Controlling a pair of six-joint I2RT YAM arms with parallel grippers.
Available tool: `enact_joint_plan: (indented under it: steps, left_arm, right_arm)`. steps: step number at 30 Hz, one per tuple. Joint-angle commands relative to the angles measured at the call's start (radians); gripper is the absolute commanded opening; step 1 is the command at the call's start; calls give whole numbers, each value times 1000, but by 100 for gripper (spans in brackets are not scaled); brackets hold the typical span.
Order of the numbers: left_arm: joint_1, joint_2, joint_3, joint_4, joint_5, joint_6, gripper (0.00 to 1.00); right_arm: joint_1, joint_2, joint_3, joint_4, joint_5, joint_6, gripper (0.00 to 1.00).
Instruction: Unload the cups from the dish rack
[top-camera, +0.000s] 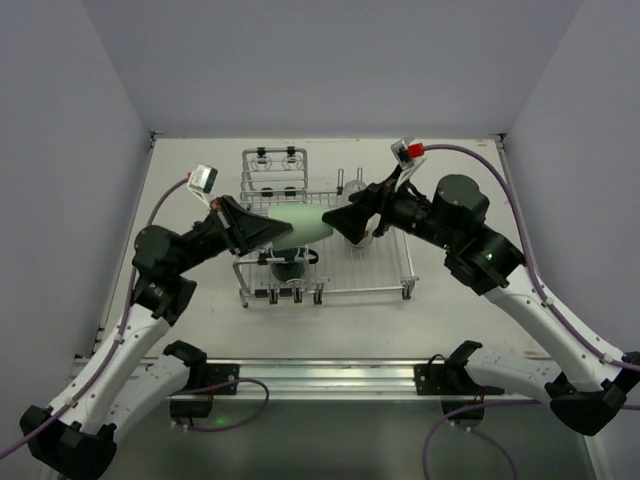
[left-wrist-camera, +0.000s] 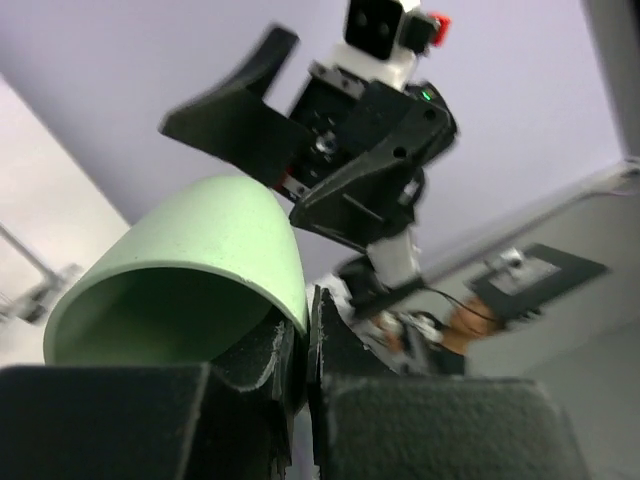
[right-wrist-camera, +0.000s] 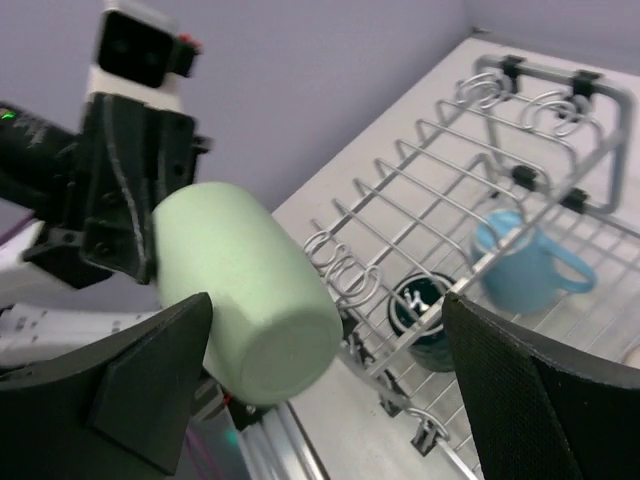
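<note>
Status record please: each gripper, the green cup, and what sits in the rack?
left gripper: shut on pale green cup rim
right gripper: open, fingers either side of the cup's base
pale green cup: on its side, above dish rack
in rack: light-blue mug, dark teal cup

The green cup (top-camera: 300, 226) lies on its side in the air over the wire rack (top-camera: 385, 270), its rim pinched by the left gripper (top-camera: 268, 233). A teal cup (right-wrist-camera: 420, 312) sits at the rack's near left corner. A blue mug (right-wrist-camera: 518, 268) rests on the grid.
</note>
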Motion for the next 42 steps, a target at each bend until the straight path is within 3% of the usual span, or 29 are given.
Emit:
enact_joint_plan:
  steps: [1,3,6,11,14,15,19,22,24,31,42]
  left_arm:
    - [47,-54,248,-534,-106,393,0]
    - [72,-50,384,-800,-250,569,0]
    - [73,-47,510,-1000,-474,725,0]
    - [73,-54,618,-1168,-851,866,0]
    - [73,-35,655,-1269,-1014,896,0]
    - [73,-13,658,-1321,-1129,896,0]
    - [73,64,617,-1384,-1308,894,0]
    - [104,136,537,-1364,-1310,894,0]
    - [154,185,500,-1303,-1236,920,0]
    - [482,381,429,-1170,-992,1017,0]
    - [668,686,486,-1136,-811,1025,0]
  right_arm:
    - [-6,0,99,-167,281,-44,99]
    - [-6,49,151,-259,332,-51,99]
    - [-6,110,204,-357,412,-64,99]
    - [-7,300,286,-504,526,-76,99]
    - [-7,420,341,-578,591,-82,99]
    - [-7,448,364,-592,599,-87,99]
    - [-7,569,419,-667,680,-82,99]
    - [-7,600,421,-664,689,-91,99]
    - [-7,612,423,-664,702,-96,99]
    - [-18,632,404,-666,709,-113,99]
    - [-39,655,387,-650,617,-157,99]
